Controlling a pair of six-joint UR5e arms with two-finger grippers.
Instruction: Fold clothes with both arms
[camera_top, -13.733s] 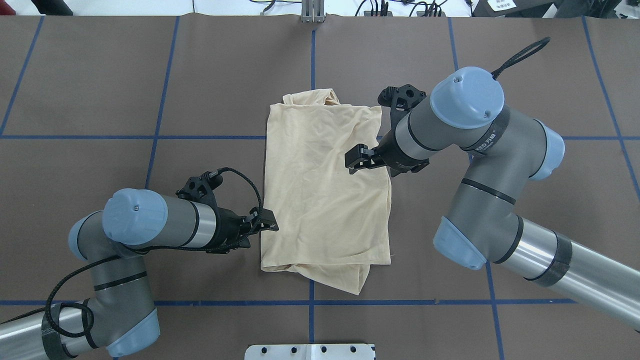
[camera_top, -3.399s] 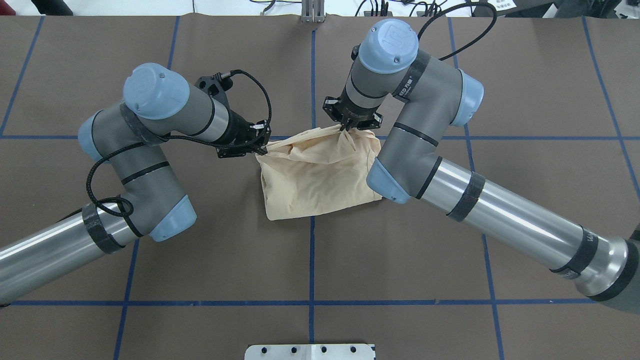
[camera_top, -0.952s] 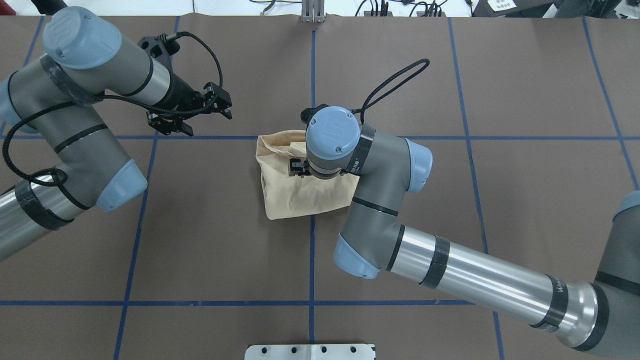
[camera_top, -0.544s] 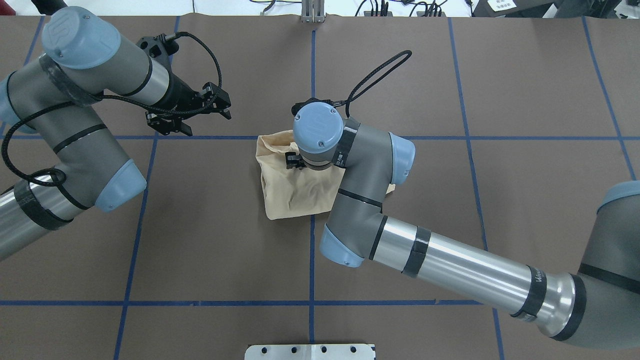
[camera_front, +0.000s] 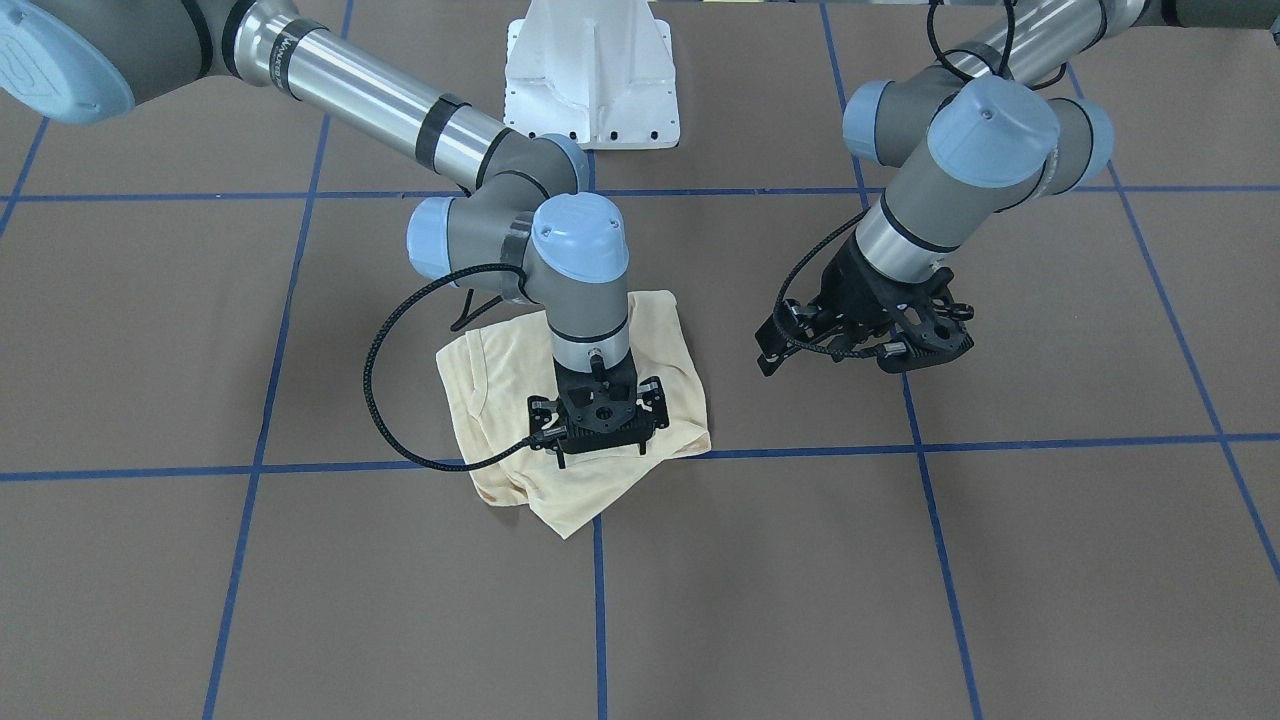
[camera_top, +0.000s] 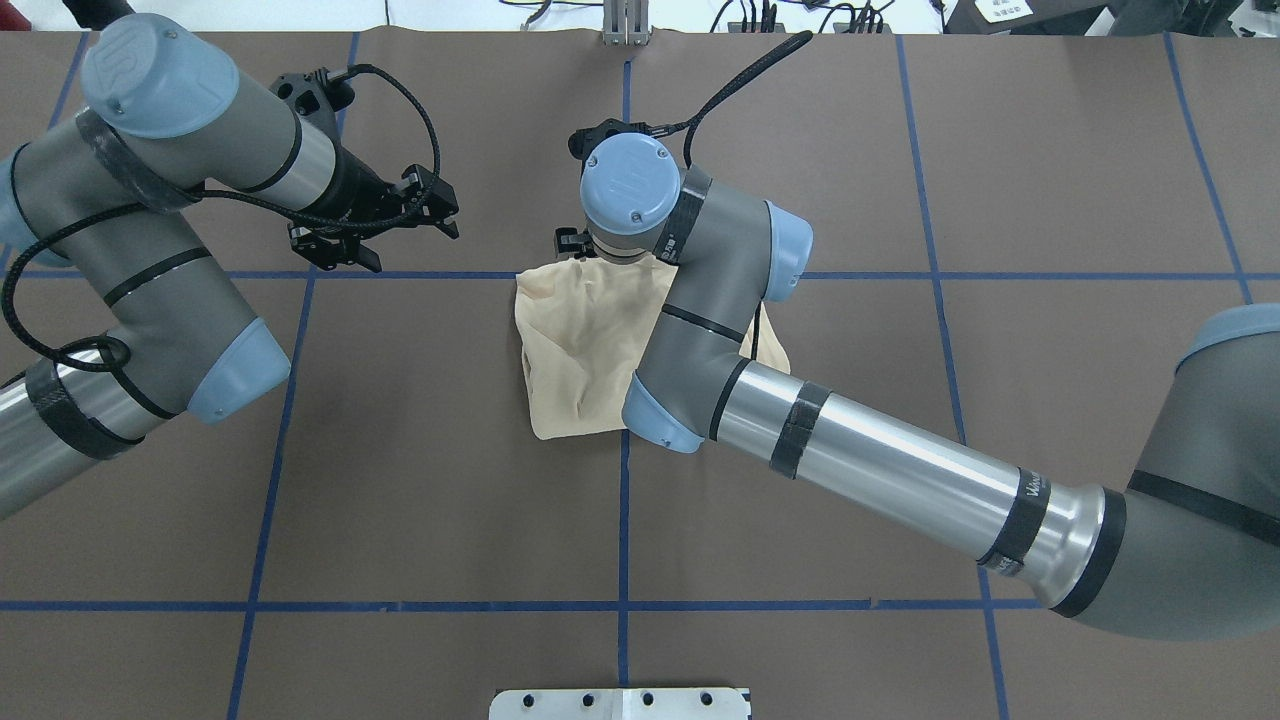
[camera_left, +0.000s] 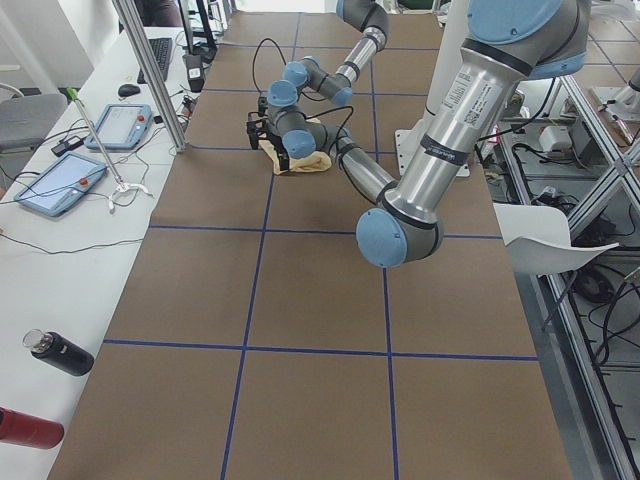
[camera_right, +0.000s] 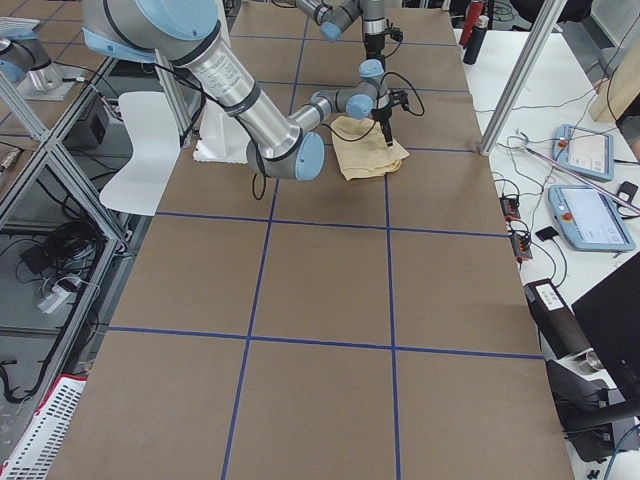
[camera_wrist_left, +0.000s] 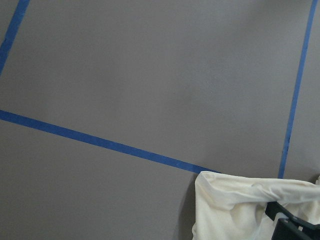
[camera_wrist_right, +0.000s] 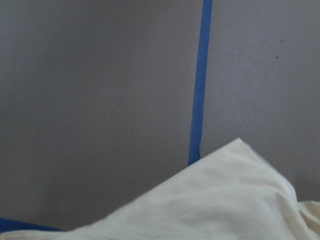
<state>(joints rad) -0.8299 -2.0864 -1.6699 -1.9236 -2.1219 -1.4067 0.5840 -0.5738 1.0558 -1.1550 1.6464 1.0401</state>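
shirt: the cream-yellow shirt (camera_top: 575, 350) is lying folded into a small lumpy bundle on the brown table (camera_top: 400, 480). It's sitting directly below the right jaws and well off to the side of the left ones.
right gripper: the right gripper (camera_front: 600, 445) is pointing straight down over the bundle's edge, the one facing away from the robot. The jaws are spread wide open. They're hidden from above, but the front view shows them clearly.
left gripper: the left gripper (camera_top: 415, 248) is hanging over bare table. Its jaws are standing wide apart with nothing between them.
tape: a blue tape line (camera_top: 450, 275) is running near the left jaws and passing along the shirt edge below the right jaws.
wrist cams: the right one is looking down at a shirt corner lying against the tape. The left one is catching just a bit of shirt in its lower right corner.
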